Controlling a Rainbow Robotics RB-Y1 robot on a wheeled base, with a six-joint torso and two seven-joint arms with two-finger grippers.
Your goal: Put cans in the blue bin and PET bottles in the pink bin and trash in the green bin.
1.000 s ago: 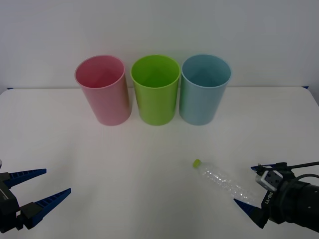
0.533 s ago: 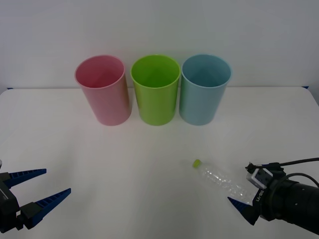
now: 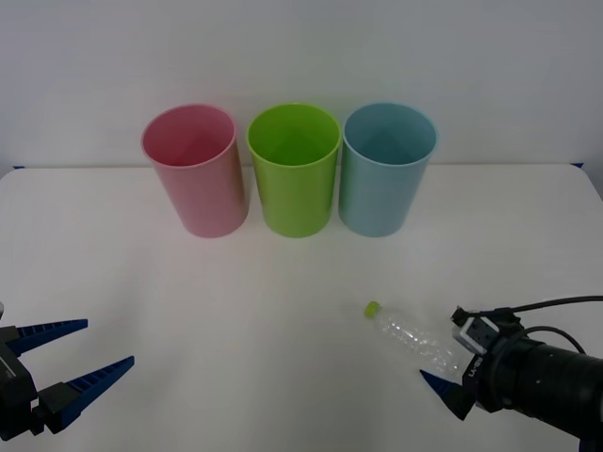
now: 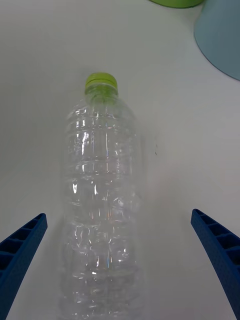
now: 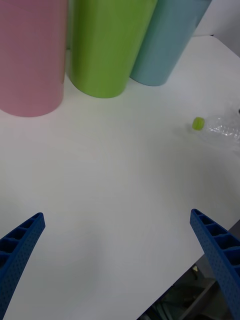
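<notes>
A clear crinkled PET bottle (image 3: 413, 339) with a yellow-green cap lies on the white table at the front right, cap pointing toward the bins. My right gripper (image 3: 441, 348) is open and straddles the bottle's base end, one blue finger on each side. In the right wrist view the bottle (image 4: 102, 200) lies between the spread fingers (image 4: 20, 250) without touching them. The pink bin (image 3: 195, 171), green bin (image 3: 294, 171) and blue bin (image 3: 384, 171) stand upright in a row at the back. My left gripper (image 3: 108, 342) waits open at the front left, holding nothing.
The white table (image 3: 236, 282) stretches bare between the bins and both grippers. A plain wall rises behind the bins. In the left wrist view the table's near edge (image 5: 200, 260) drops off beside one finger, and the bottle (image 5: 222, 127) lies far off.
My right gripper has slid left along the bottle toward its cap, so more of the bottle now lies between the fingers. The left arm and the bins have not moved.
</notes>
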